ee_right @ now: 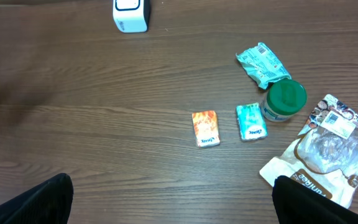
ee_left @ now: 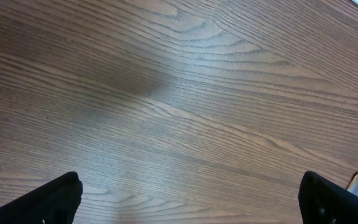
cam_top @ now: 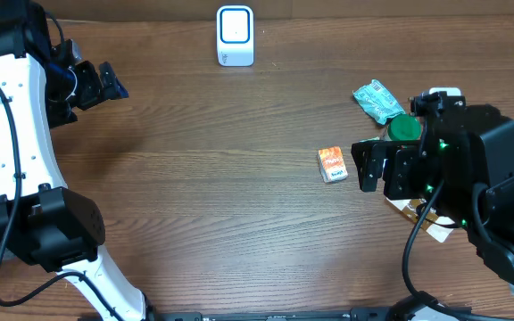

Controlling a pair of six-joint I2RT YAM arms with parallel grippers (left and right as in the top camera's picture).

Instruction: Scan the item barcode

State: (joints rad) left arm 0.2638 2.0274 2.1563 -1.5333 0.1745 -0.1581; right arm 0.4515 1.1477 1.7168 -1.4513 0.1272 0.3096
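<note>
Right now the orange box [cam_top: 332, 164] lies flat on the table [cam_top: 239, 232], well below the right gripper [cam_top: 367, 168], whose jaws are wide apart and empty. The scanner [cam_top: 235, 36] stands upright at the far edge, well apart from the box, probably facing in so barcodes can be presented. The green-lid jar [cam_top: 405, 128] and teal packet [cam_top: 377, 98] wait nearby. The left gripper [cam_top: 107, 83] is parked aside, jaws apart and holding nothing.

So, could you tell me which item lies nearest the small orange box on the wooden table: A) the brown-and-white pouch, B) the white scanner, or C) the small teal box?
C: the small teal box lies just beside the small orange box, and nothing else lies as close.
</note>
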